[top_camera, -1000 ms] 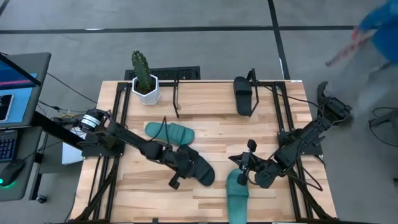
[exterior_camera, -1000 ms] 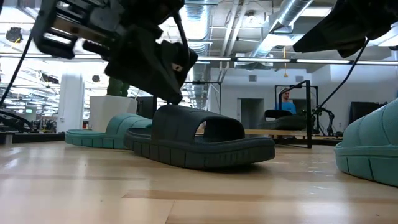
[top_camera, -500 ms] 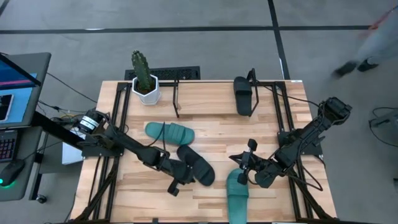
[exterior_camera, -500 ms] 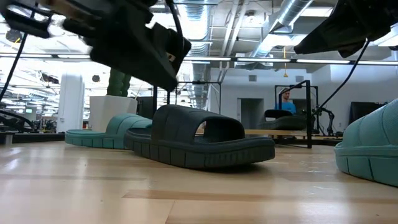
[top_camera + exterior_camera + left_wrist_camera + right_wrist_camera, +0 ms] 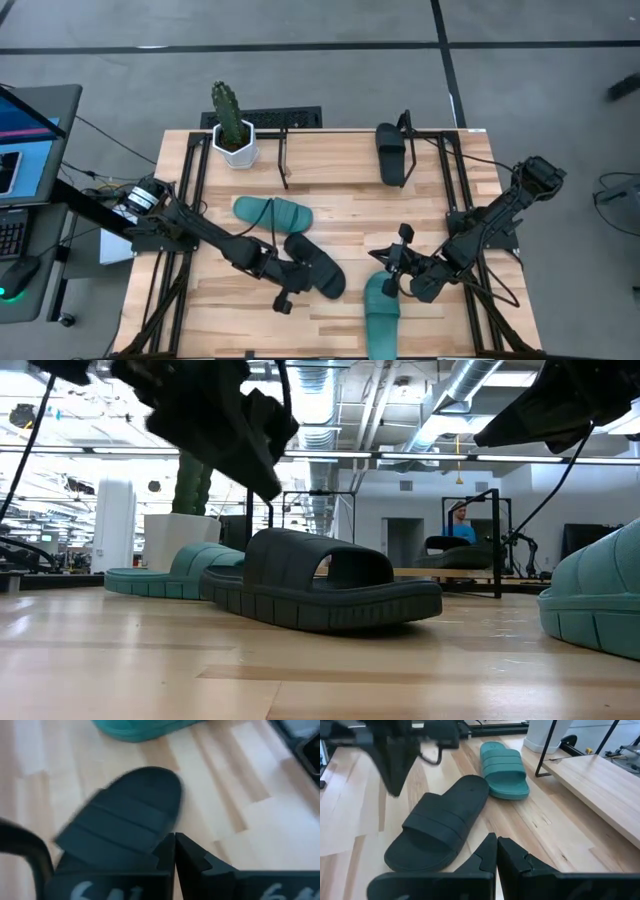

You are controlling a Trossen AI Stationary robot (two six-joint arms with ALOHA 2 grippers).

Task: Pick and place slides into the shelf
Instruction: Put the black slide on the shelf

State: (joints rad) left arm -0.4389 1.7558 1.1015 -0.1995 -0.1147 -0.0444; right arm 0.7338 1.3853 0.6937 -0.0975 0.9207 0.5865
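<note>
Pale wood planking formed the tabletop [image 5: 330, 215], edged by black rails, with grey floor around it. A cactus in a white pot [image 5: 233, 128] stood at the far left corner. The shelf [image 5: 345, 140], a pale wood board on thin black metal legs, ran along the far edge; one black slide [image 5: 391, 155] sat in it near the right bracket, long axis running front to back.

A second black slide [image 5: 316, 264] lay flat on the tabletop left of centre, long axis diagonal, its wide strap ribbed. One teal slide [image 5: 273, 212] lay just behind it, almost touching, long axis nearly left to right. The other teal slide [image 5: 381, 312] lay at the near edge, long axis front to back.

The left end effector [image 5: 283, 297] hung clenched and empty just beside the black slide on the tabletop. The right end effector [image 5: 389, 272] was likewise clenched, holding nothing, just over the near teal slide's far end. White markings on the fingers were unreadable.
</note>
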